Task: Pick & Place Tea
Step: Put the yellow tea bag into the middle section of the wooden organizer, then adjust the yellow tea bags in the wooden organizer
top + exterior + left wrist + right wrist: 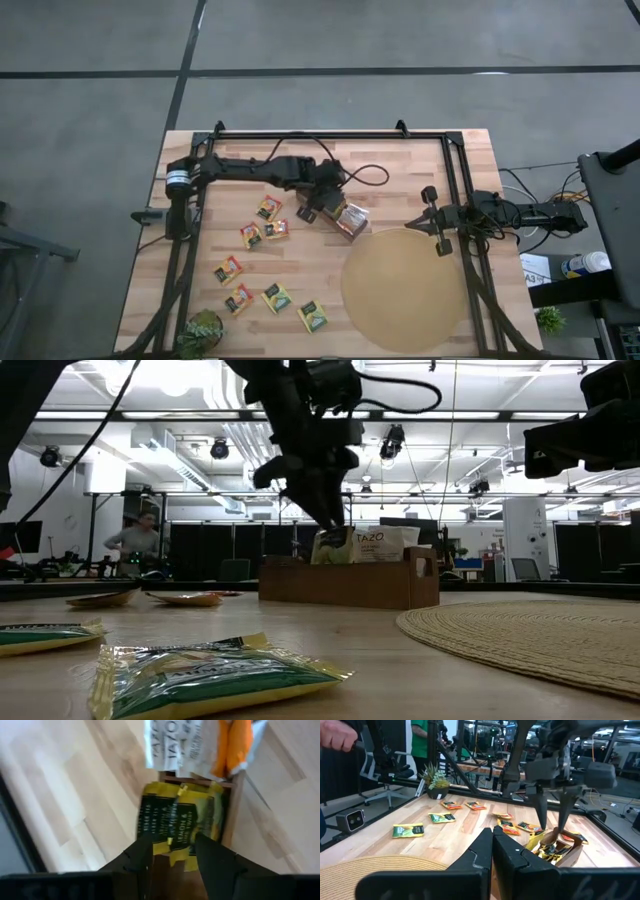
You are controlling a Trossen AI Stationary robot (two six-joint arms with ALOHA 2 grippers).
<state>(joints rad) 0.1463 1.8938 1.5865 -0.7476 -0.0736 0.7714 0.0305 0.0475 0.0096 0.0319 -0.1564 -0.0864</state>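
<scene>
Centrally, the left gripper (322,208) hangs over the left end of the wooden box (347,221), which sits mid-table just beside the far-left edge of the round mat (405,290). Fingers (216,865) are partly open, w/ a green-yellow sachet (180,822) lying between and beyond them in the box's end compartment. The left wrist view shows the packet reaching past both fingertips, so it reads as not pinched; judged a release, or a re-approach, rather than a carry. The near-vertical fingers presumably suit dropping a flat packet on edge into a narrow slot. White and orange sachets (200,745) already stand in the adjoining compartment, upright, labels showing above the rim in the low view.

Seven loose sachets (262,236) remain flat on the bare wood, left of and nearer than the box, well apart from each other: three orange-red ones by the box, the rest toward the near-left corner by a small potted plant (203,331). Spread flat, each leaves room for a top-down pinch.

Right gripper (492,842) waits at the table's right edge, above the mat's far rim, fingers pressed together, holding nothing. Task judged partly done; sorting of loose packets is still to come.
</scene>
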